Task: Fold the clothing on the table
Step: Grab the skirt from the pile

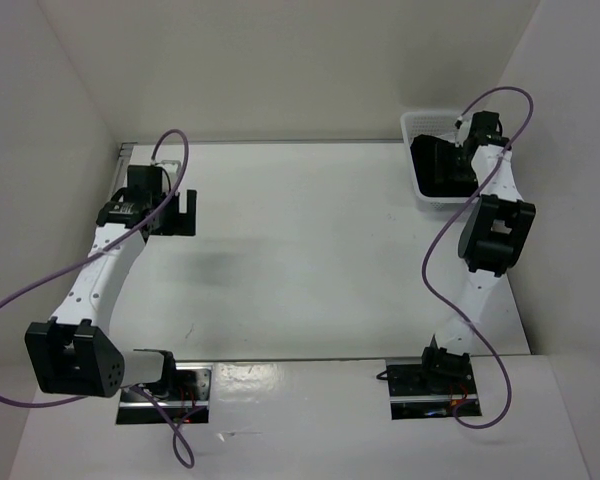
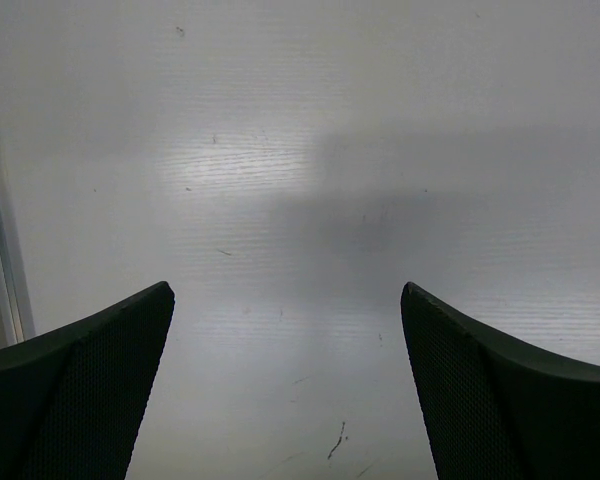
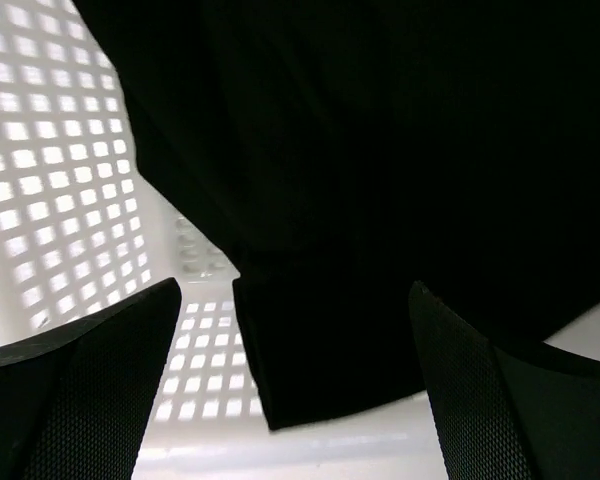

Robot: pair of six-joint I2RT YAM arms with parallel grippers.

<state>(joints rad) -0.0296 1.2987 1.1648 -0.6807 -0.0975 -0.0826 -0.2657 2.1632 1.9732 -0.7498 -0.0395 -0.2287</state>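
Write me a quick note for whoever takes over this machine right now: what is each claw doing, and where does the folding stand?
Left claw: open, empty, over the table.
Right claw: open, holding nothing, pointed into the white basket over the black clothing.
Clothing: bunched in that basket at the table's far right corner.
Done: nothing folded yet.
Left: grasp the clothing, lift it onto the table, spread it, fold it.

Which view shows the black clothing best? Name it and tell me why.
Right wrist: the clothing fills the frame, lying in the white basket, one hem edge clear. Top external shows only a small dark patch, partly behind the right arm. Left wrist shows only table, no clothing.
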